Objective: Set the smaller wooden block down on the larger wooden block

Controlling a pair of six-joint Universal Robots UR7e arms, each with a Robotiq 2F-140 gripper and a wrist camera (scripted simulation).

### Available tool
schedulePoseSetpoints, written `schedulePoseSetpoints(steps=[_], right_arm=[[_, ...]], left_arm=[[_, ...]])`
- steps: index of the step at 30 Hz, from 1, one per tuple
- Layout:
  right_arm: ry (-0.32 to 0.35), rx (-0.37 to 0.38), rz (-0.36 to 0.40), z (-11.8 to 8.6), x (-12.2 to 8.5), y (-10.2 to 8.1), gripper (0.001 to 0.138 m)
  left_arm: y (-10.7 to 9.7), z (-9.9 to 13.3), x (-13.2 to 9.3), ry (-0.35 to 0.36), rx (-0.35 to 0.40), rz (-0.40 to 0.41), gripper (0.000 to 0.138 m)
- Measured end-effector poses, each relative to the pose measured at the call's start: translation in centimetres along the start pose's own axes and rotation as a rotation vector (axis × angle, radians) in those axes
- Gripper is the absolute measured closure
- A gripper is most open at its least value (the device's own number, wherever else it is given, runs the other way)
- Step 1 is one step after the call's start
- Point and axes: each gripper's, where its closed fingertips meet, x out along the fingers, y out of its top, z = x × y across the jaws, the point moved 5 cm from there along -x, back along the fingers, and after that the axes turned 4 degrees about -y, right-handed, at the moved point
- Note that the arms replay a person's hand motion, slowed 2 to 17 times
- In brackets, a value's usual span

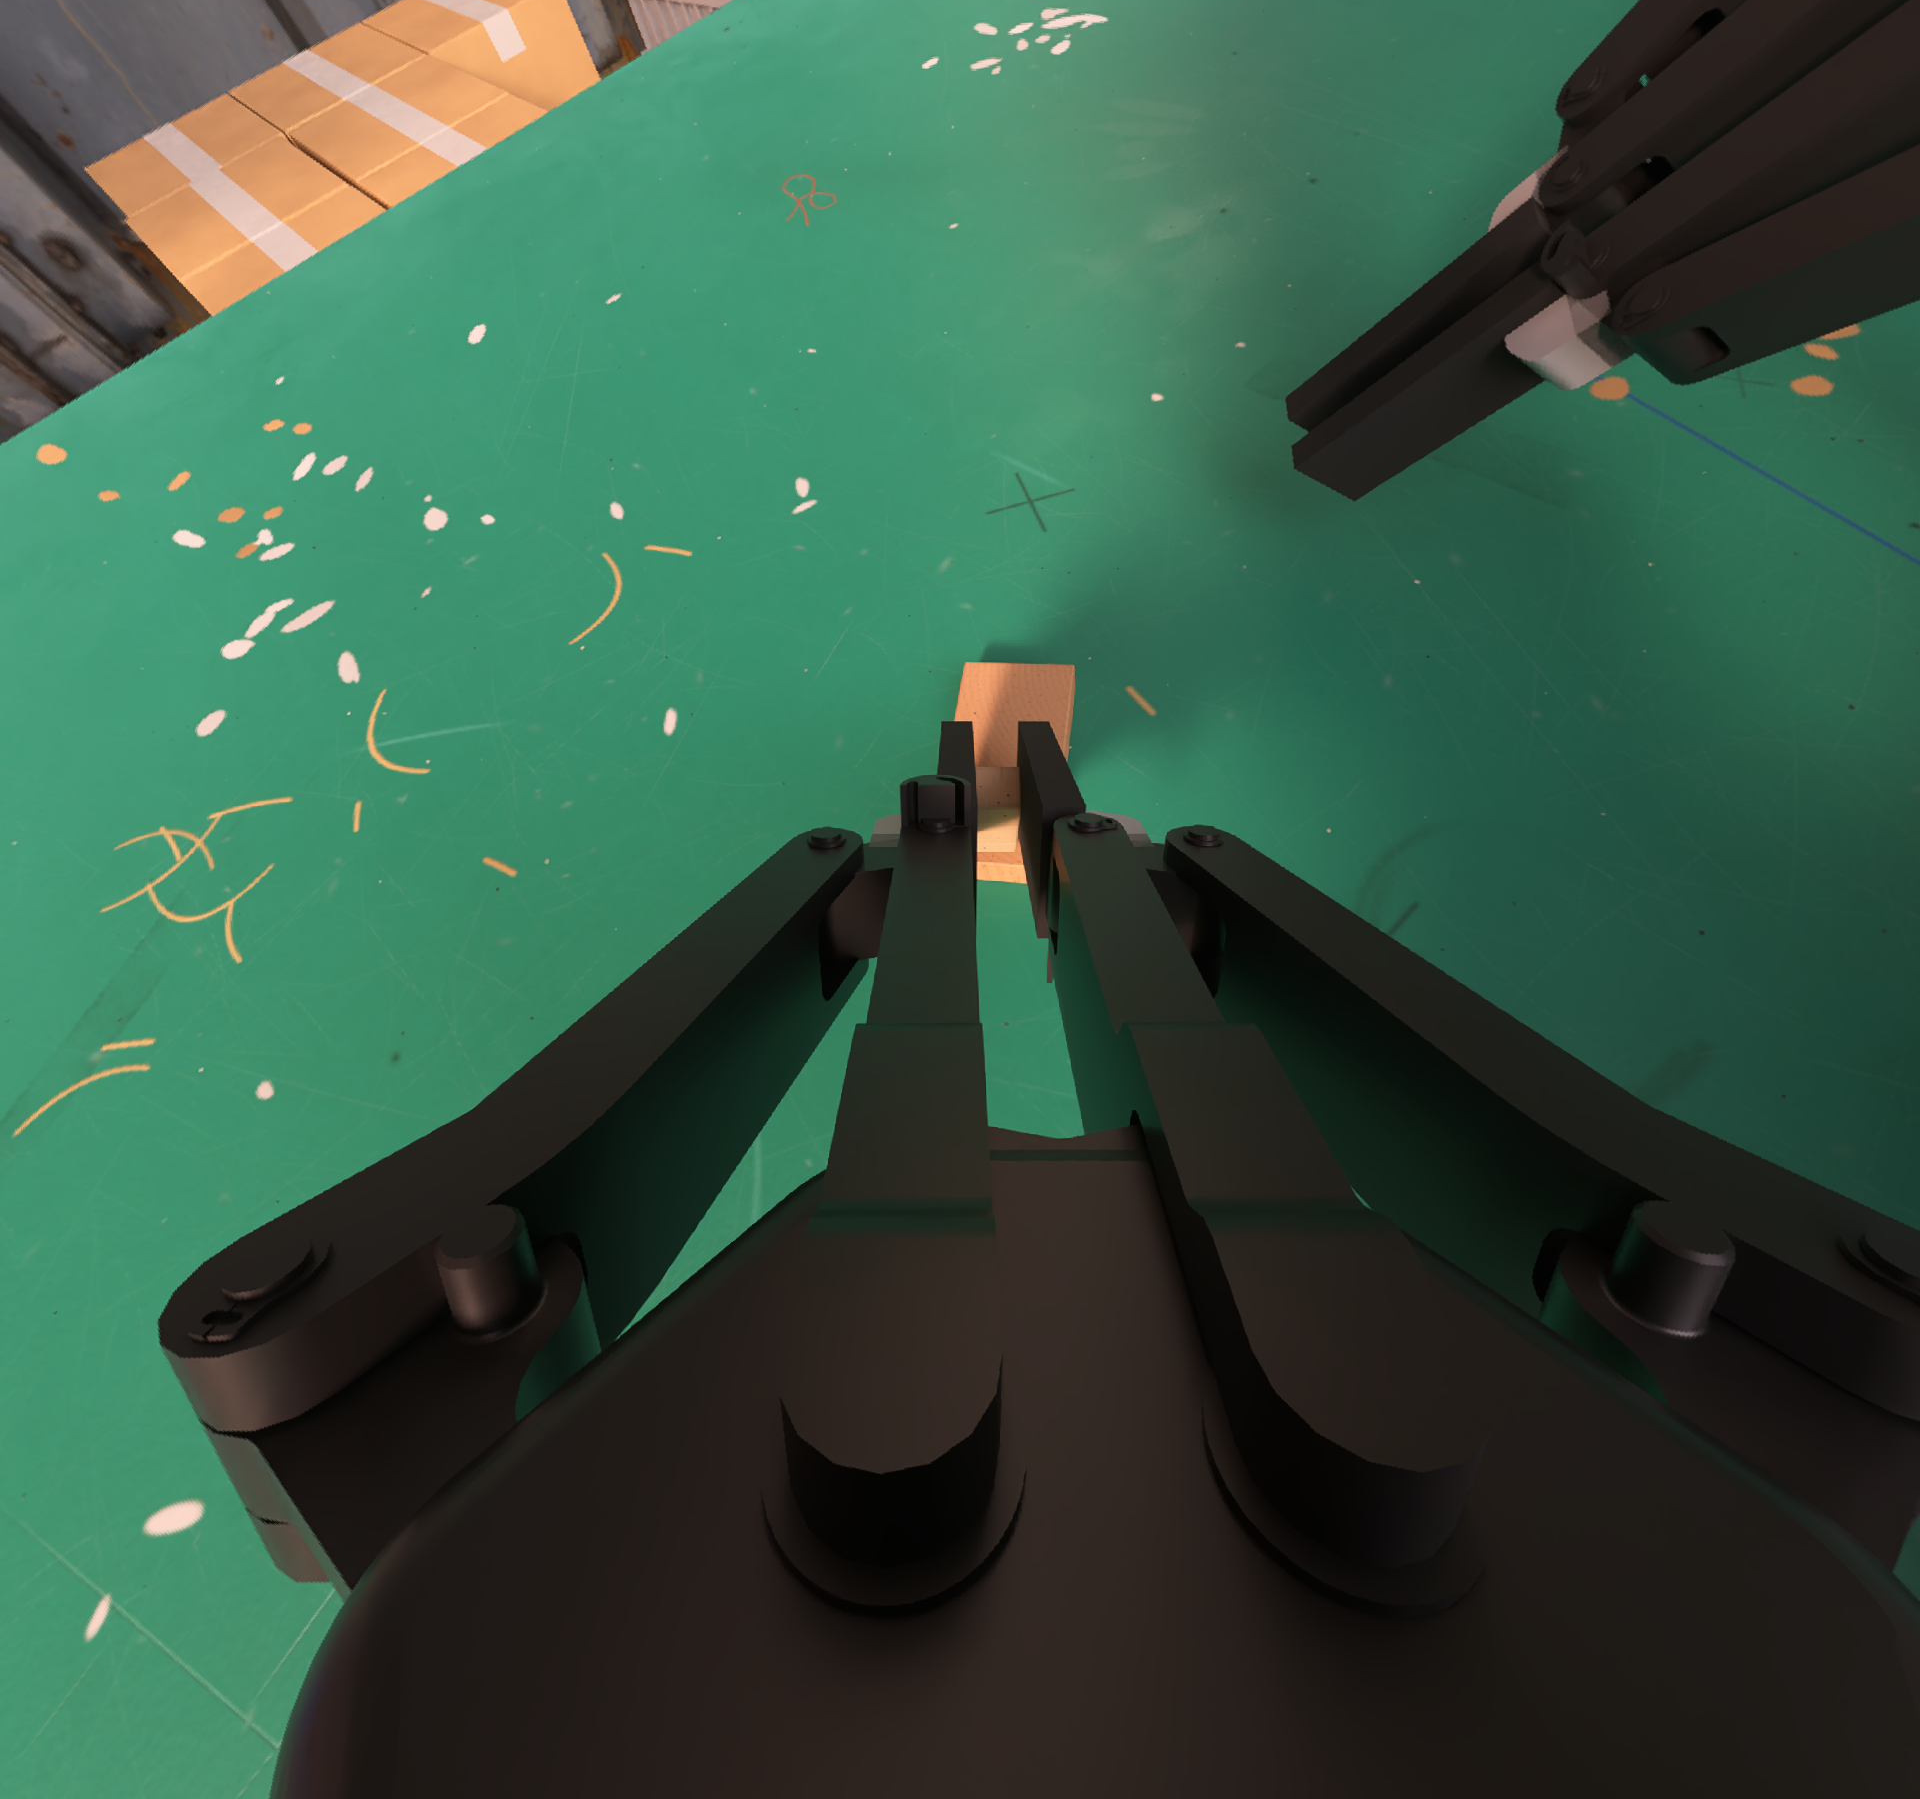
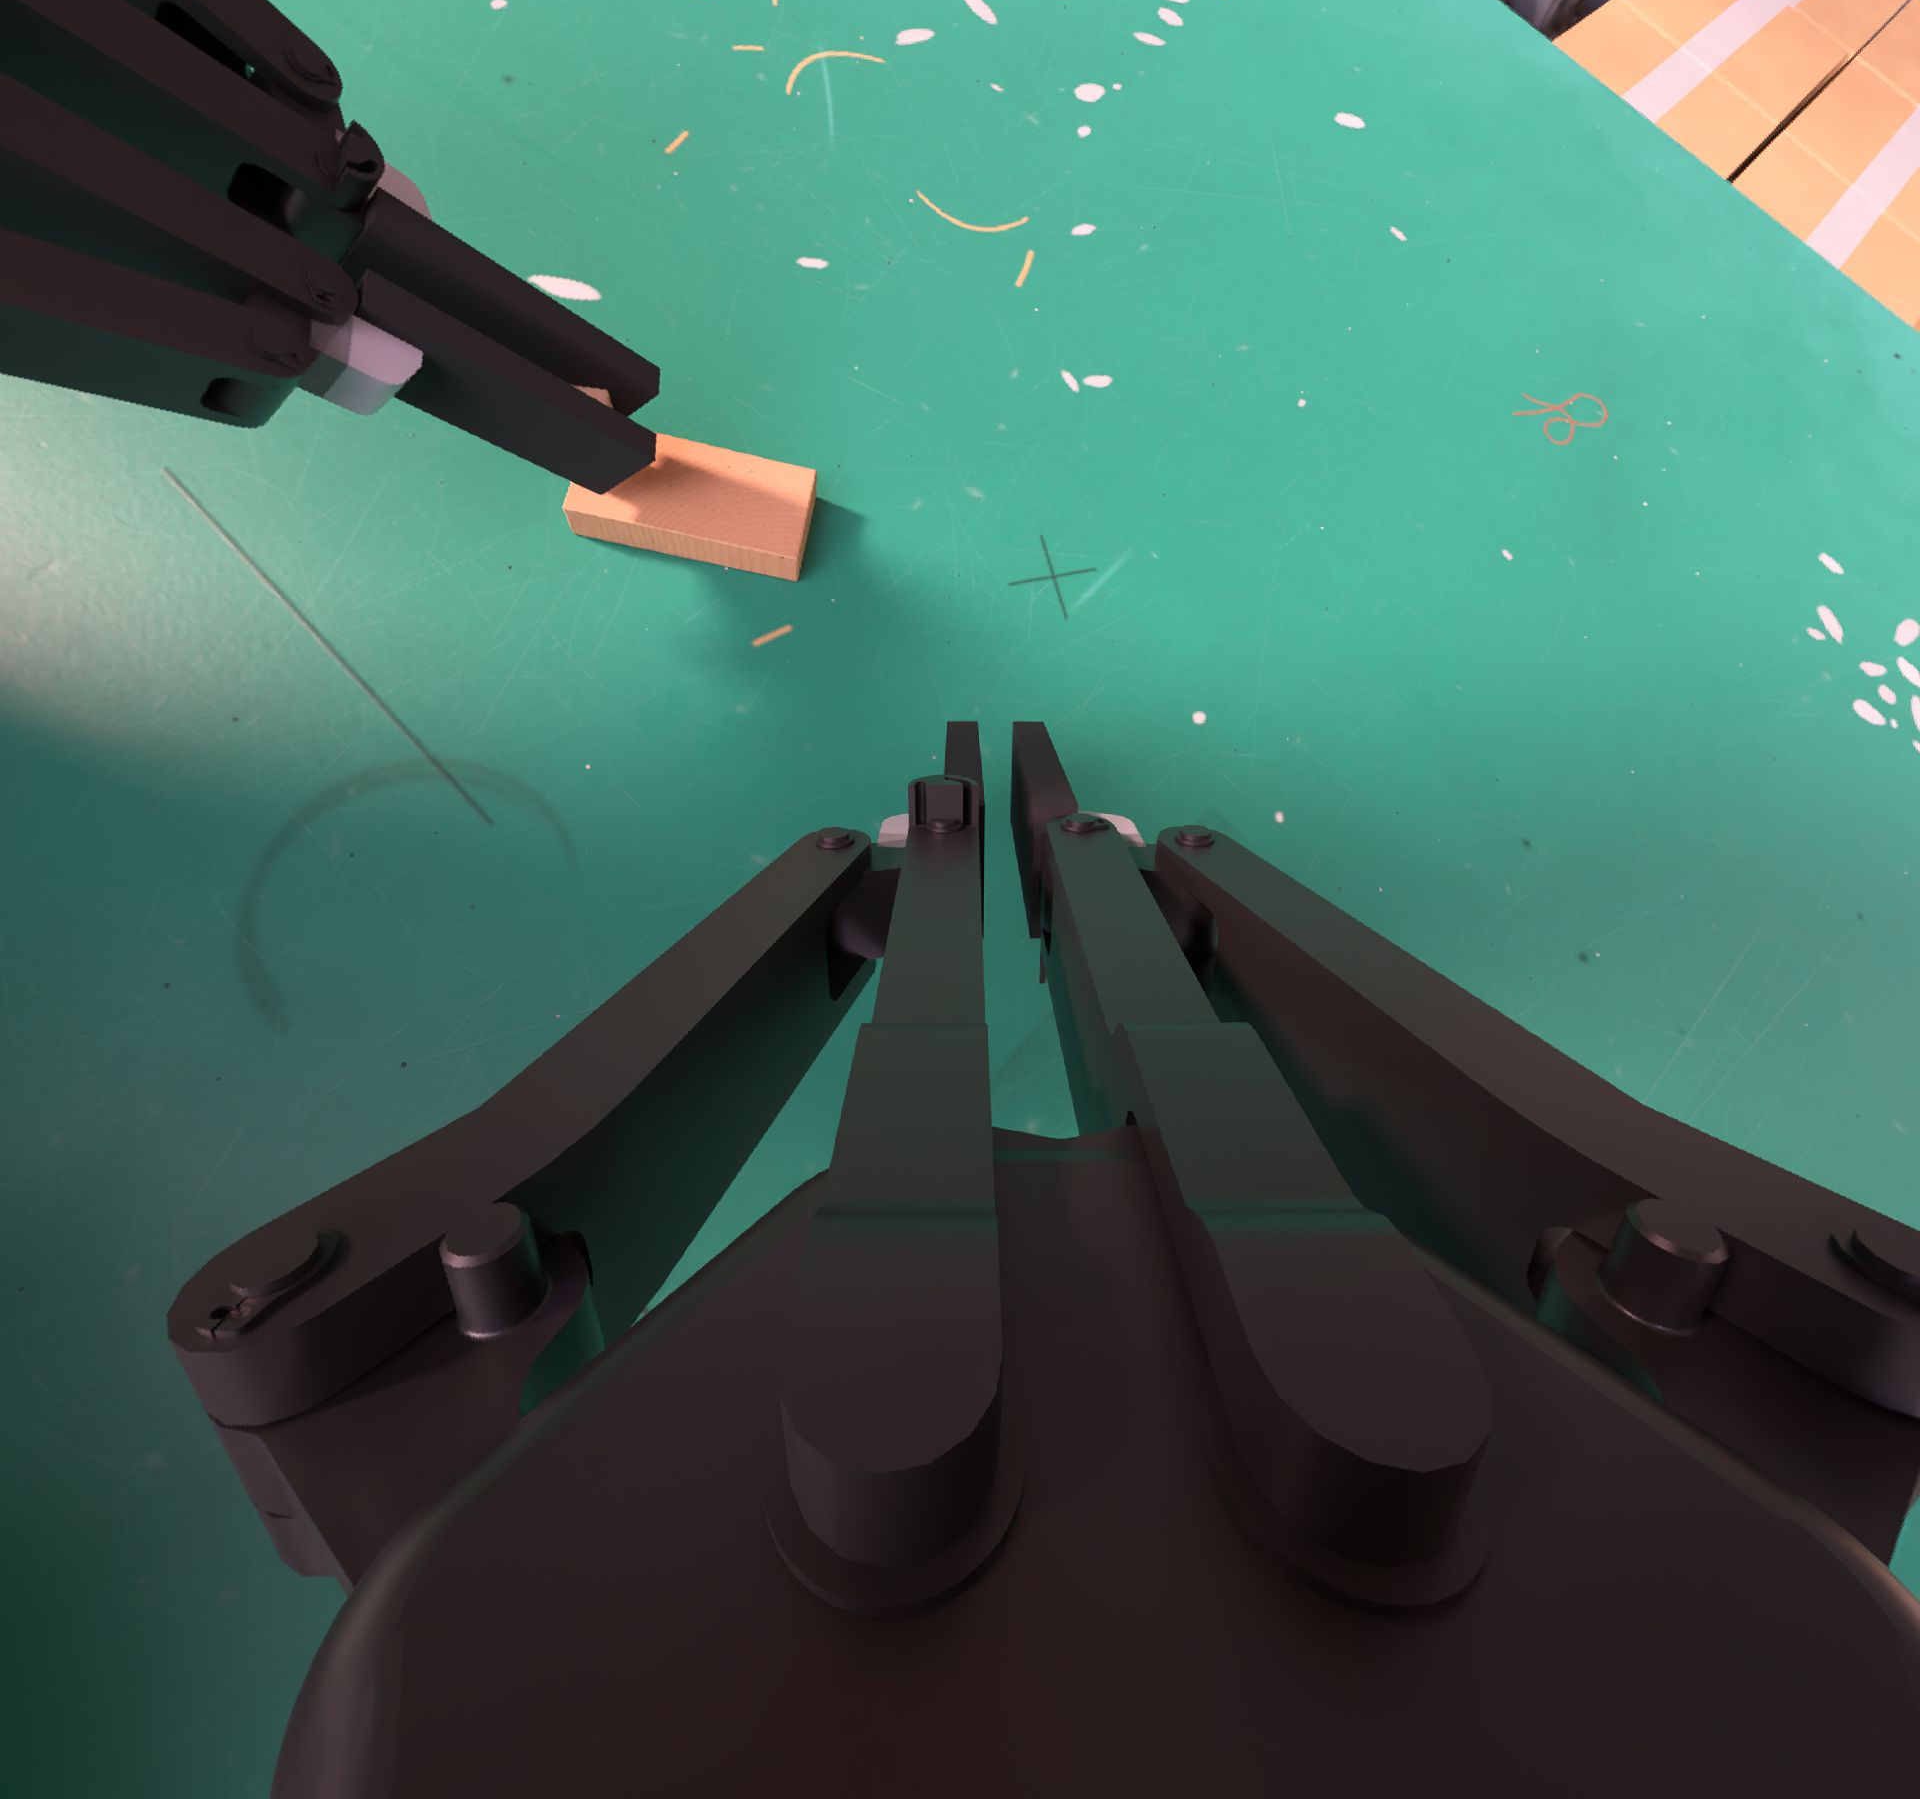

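Left gripper (image 1: 997, 747) angled low, fingers narrowed with a small pale piece pinched between the pads; right gripper (image 2: 995, 747) held clear above, fingers nearly together, nothing between them.

Left wrist view: close above the green bench (image 1: 1351, 710), looking steeply down along the left hand (image 1: 995, 747) toward the cardboard boxes (image 1: 343, 128). Right wrist view: similarly close and steep from the opposite side. Shared by the 2: the larger wooden block (image 2: 717, 508), pencilled cross (image 2: 1052, 575).
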Motion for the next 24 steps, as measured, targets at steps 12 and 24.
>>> schedulePoseSetpoints(steps=[12,24], right_arm=[[0.021,0.021,0.071,0.3,-0.3,-0.1,0.129],[0.2,0.108,0.164,0.6,-1.1,-0.3,0.108]], left_arm=[[0.1,-0.3,-0.5,-0.066,-0.047,0.043,0.123],[0.2,-0.1,-0.9,-0.202,-0.059,0.073,0.074]])
